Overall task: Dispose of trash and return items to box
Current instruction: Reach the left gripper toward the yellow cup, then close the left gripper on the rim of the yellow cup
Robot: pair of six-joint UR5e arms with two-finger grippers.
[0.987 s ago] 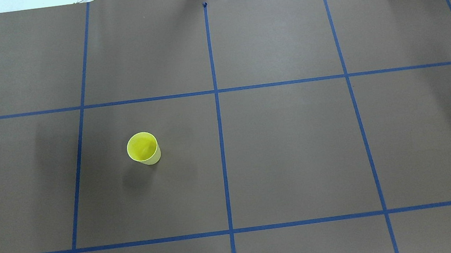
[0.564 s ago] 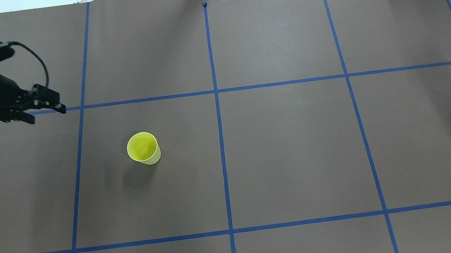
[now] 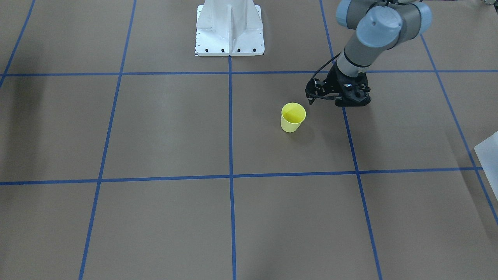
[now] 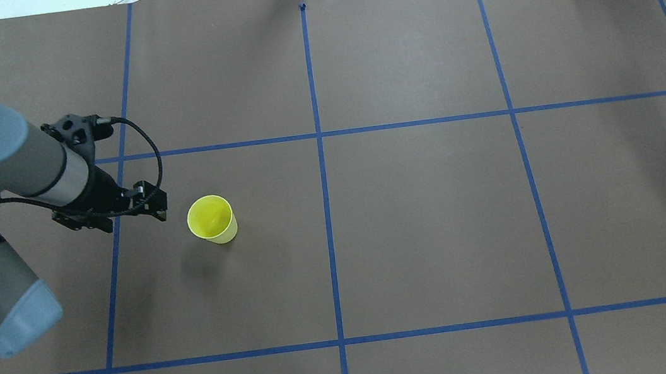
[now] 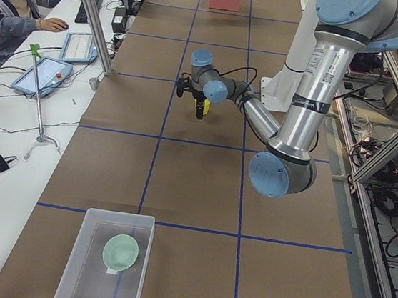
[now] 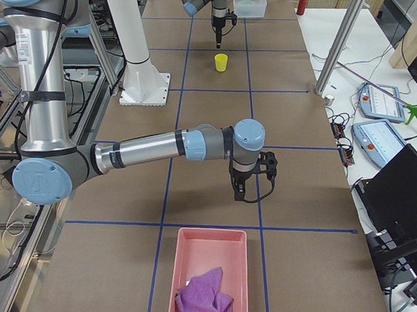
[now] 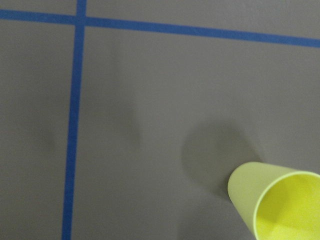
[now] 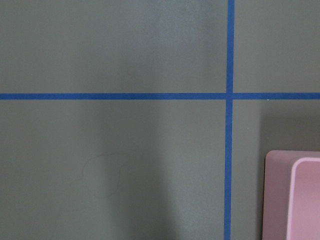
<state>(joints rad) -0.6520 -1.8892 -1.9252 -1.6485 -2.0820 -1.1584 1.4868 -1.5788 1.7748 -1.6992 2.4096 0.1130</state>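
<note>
A yellow cup [image 4: 212,219] stands upright and empty on the brown table; it also shows in the front view [image 3: 292,116] and at the lower right of the left wrist view [image 7: 280,205]. My left gripper [image 4: 159,208] hangs just left of the cup, apart from it, with its fingers wide open and nothing in them; in the front view [image 3: 311,99] it is beside the cup's rim. My right gripper [image 6: 237,190] hovers over bare table near the pink tray [image 6: 209,262]; I cannot tell whether it is open or shut.
A clear box [image 5: 92,266] holding a green bowl [image 5: 120,251] stands at the table's left end. The pink tray, with a purple cloth [image 6: 203,300] in it, stands at the right end. Operators' desks lie beyond the far edge. The robot base [image 3: 229,31] is at mid-table.
My left arm has come in from the left edge and moved right and toward the robot's side, ending beside the cup. The cup has not moved.
</note>
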